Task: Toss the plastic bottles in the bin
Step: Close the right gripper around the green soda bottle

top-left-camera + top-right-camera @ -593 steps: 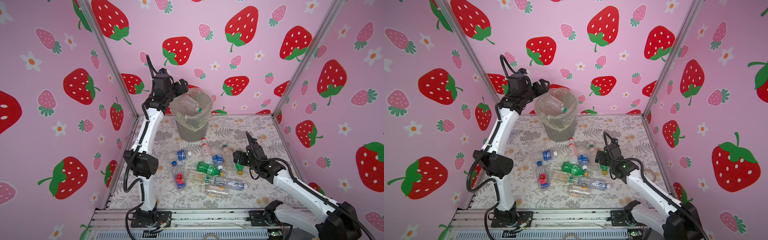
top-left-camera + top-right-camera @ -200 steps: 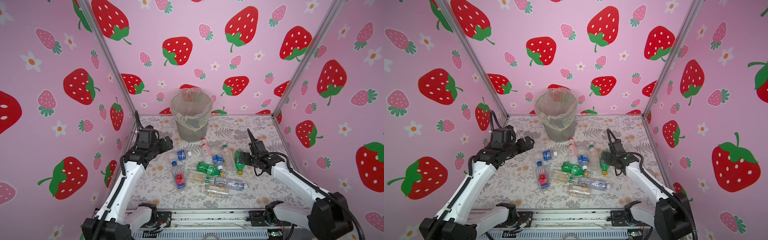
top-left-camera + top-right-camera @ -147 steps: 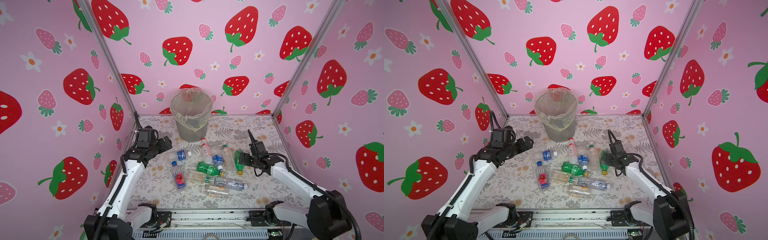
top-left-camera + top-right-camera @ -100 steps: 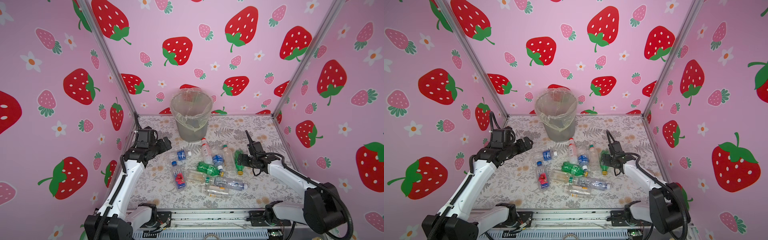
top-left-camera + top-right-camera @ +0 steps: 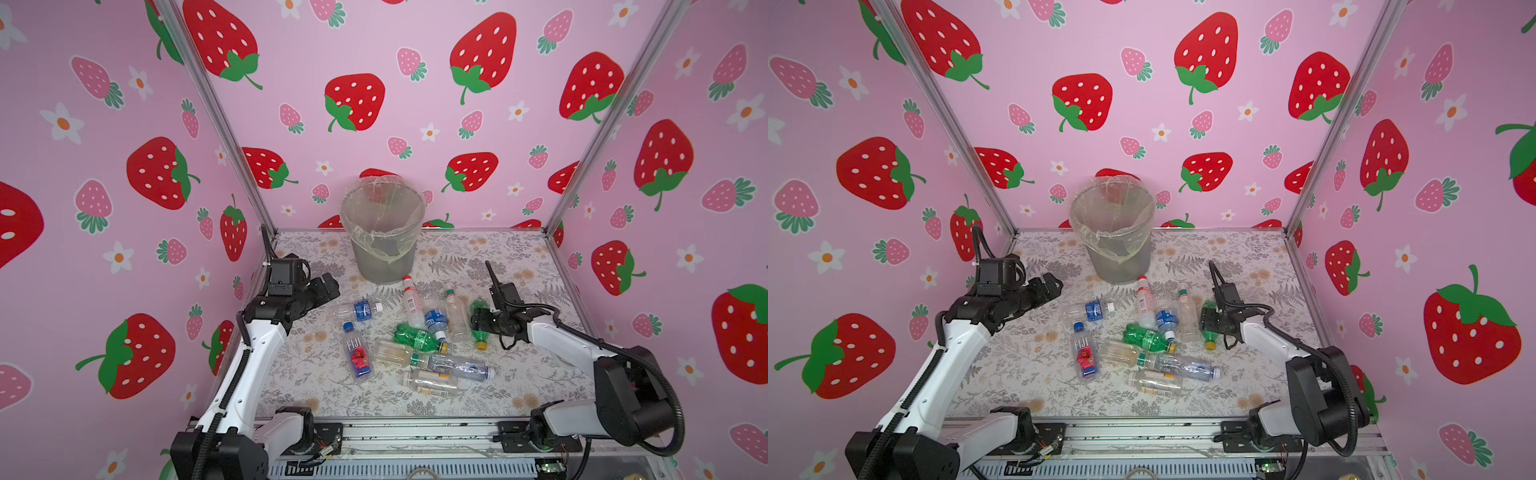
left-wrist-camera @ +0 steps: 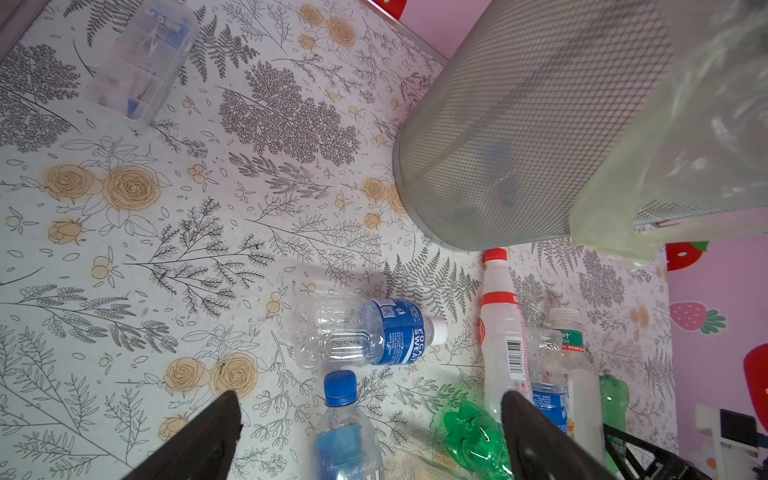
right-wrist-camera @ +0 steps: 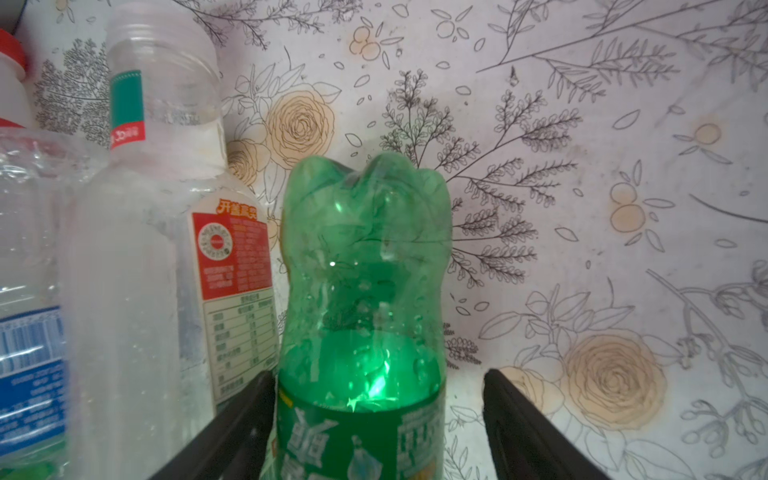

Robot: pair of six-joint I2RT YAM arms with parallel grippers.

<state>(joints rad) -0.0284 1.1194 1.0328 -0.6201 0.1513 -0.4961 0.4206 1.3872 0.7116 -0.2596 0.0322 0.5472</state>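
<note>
The right gripper [image 7: 374,374] sat low on the floral sheet [image 5: 523,374], its jaws either side of the green bottle [image 7: 365,249]; one finger touched the label and a sliver of gap showed at the other, so it was not yet clamped. That bottle lay on its side at the right edge of the heap, yellow cap toward the front rail; a clear bottle [image 7: 145,249] with a green band lay just beside it. The other plastic bottles [image 5: 415,336] were strewn across the middle of the sheet. Behind them the bin [image 5: 382,253] stood upright near the back, its crinkled liner folded over the rim. Pink strawberry-print walls [image 5: 415,62] closed in three sides.

Three seconds before, the left arm [image 5: 257,345] had been raised to the bin's rim; it had since come down to the left of the heap. The right gripper had come down over the green bottle; the bottles on the sheet lay as before.

The left gripper [image 5: 328,286] hovered above the sheet with jaws spread wide and empty, pointing toward the heap. The right arm [image 5: 565,345] folded at its elbow by the right wall; its forearm sloped down and inward.
</note>
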